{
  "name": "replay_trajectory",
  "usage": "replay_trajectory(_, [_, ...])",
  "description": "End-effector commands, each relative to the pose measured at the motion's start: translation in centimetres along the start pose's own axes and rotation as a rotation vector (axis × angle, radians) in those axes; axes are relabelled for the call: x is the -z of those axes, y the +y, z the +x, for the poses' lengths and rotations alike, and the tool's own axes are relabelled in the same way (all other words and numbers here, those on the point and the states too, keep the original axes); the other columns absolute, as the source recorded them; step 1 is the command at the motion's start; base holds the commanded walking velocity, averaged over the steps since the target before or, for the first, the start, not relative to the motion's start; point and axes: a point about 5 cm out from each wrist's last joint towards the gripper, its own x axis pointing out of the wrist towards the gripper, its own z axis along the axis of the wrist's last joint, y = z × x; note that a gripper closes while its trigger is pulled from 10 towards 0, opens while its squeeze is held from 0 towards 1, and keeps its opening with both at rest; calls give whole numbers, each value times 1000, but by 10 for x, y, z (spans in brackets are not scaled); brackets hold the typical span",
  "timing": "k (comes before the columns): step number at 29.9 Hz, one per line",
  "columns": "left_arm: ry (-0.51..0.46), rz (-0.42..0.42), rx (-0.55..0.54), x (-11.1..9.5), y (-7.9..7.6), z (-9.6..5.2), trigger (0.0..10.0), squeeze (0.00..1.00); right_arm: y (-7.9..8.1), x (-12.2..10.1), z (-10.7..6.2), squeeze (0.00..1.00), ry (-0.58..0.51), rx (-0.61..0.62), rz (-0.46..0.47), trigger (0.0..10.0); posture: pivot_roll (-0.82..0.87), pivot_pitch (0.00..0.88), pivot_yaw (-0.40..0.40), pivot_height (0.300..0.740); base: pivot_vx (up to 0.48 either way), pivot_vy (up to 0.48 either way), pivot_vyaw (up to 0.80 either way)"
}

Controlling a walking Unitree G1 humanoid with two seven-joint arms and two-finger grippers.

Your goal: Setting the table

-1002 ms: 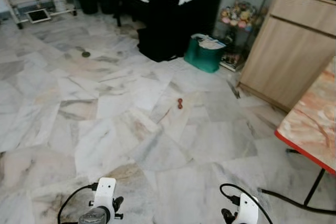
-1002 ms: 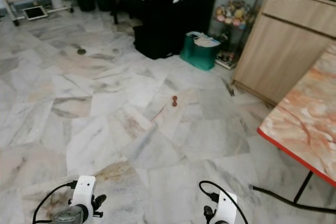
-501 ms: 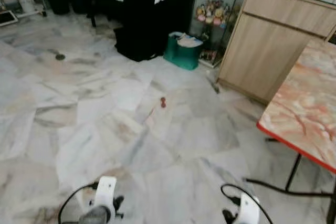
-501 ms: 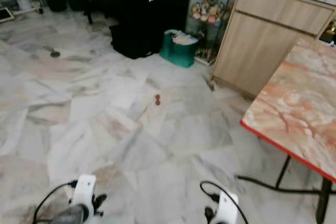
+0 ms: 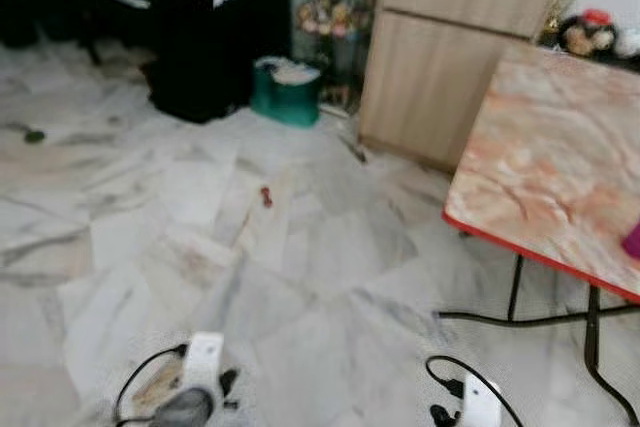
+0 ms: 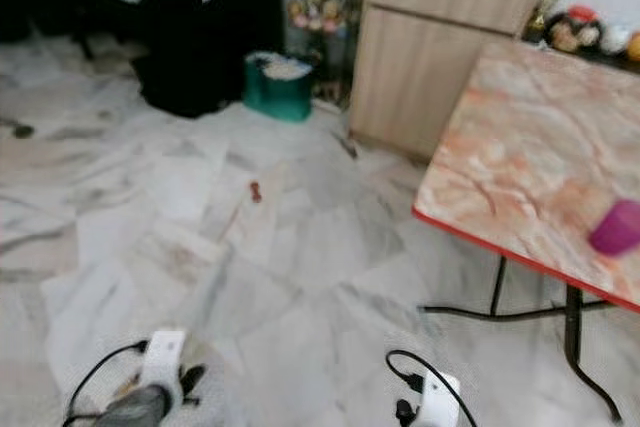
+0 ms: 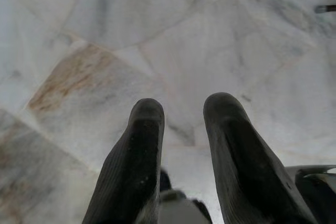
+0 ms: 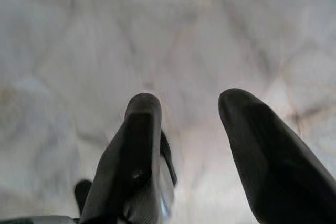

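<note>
A table (image 6: 520, 177) with a pink marbled top and a red edge stands on black legs at the right. A purple cup (image 6: 617, 227) sits on it near the front edge. Both arms hang low over the marble floor. My left gripper (image 7: 181, 111) is open with nothing between its fingers, pointing down at the floor. My right gripper (image 8: 191, 106) is open too, with only floor tiles beyond it. The wrists of both arms (image 5: 200, 372) (image 5: 478, 402) show at the bottom of the eye views.
A wooden cabinet (image 5: 450, 67) stands behind the table, with a green bag (image 5: 285, 95) and a black piano with a white cloth (image 5: 180, 17) to its left. A small red object (image 5: 266, 196) lies on the floor. Black foot bars (image 5: 560, 319) run under the table.
The camera has swung to the right: the piano and bag slid left in view, more of the table came in, and the purple cup now shows. Both arms hang as before.
</note>
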Motion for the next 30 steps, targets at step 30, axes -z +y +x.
replay_trajectory(30, [47, -88, -31, 16, 8, -5, 10000, 0, 1, 5, -1, 0, 8, -4, -21, 10000, -10, 0, 2, 740, 0, 0, -520])
